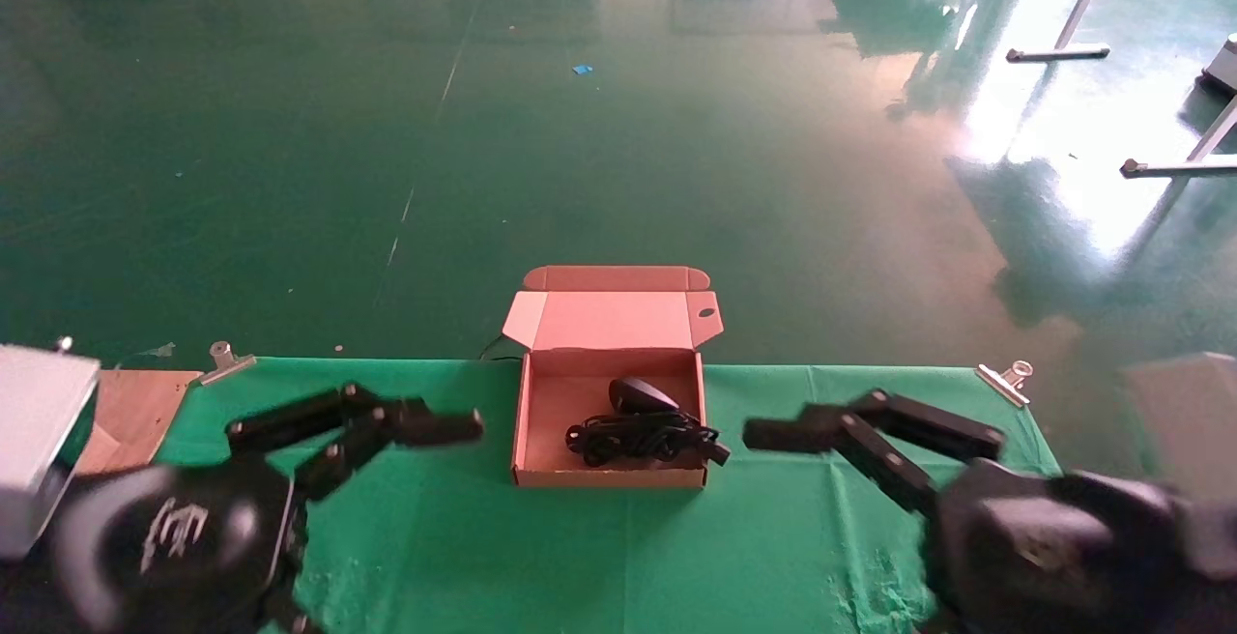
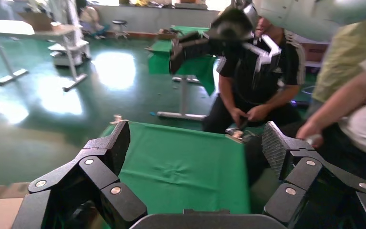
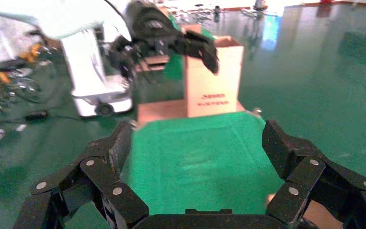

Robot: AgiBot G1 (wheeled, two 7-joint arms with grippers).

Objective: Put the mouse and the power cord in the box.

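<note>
On the green tabletop [image 1: 599, 557] we log the box [image 1: 611, 475] at centre, lid up. Inside lie the power cord [image 1: 643, 441] along the near wall and the mouse [image 1: 640, 394] just behind it. Left tool [image 1: 425, 441] and right tool [image 1: 802, 446] flank the box, fingers apart, holding nothing.

Glossy green floor [image 1: 618, 131] — bright glare, white table legs [image 1: 1073, 25]
</note>
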